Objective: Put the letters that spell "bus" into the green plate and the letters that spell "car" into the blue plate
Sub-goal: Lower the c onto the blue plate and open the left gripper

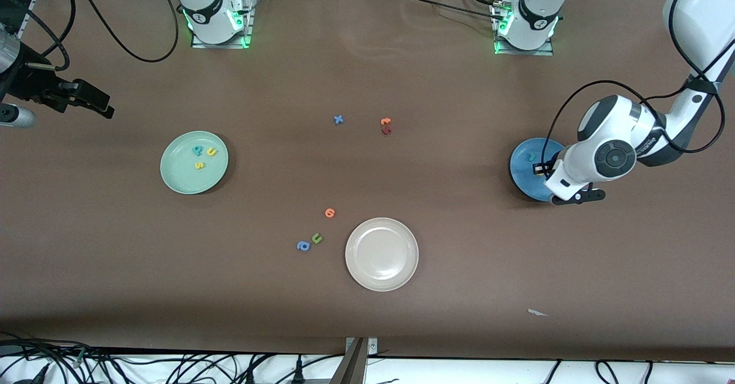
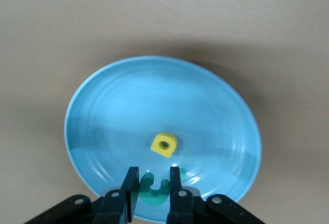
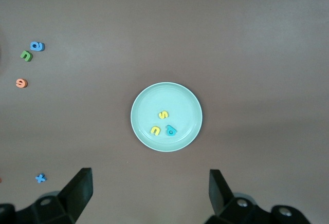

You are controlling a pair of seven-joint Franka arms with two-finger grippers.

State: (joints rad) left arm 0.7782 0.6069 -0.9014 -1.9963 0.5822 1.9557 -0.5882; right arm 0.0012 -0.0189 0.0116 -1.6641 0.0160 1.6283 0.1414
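1. Front view: the green plate [image 1: 182,182] lies mid-frame toward the right arm's end of the tabletop [image 1: 367,315]. It holds the teal b [image 1: 197,150], yellow u [image 1: 212,152] and yellow s [image 1: 199,165], so "bus" looks finished. The right hand [image 1: 106,108] hangs wide open over bare tabletop at the frame's edge, and I judge this arm to be waiting. The blue plate [image 1: 521,173] lies mid-frame toward the left arm's end, with the left hand [image 1: 542,169] low over it. The blue x [image 1: 338,119], green u [image 1: 317,237], blue a [image 1: 303,246] and cream plate [image 1: 382,253] are decoys and sit apart from both plates.

2. Left wrist view: the left hand [image 2: 153,180] is closed on a teal letter [image 2: 154,190] just above the blue plate [image 2: 154,95]. I cannot tell whether it is the c or the r. It seems held there for release beside the yellow a [image 2: 164,145], which lies near the plate's middle.

3. Right wrist view: the right hand [image 3: 149,183] has its jaws spread and empty. The green plate [image 3: 185,100] lies mid-frame, carrying the yellow s [image 3: 163,114], yellow u [image 3: 155,130] and teal b [image 3: 170,130].
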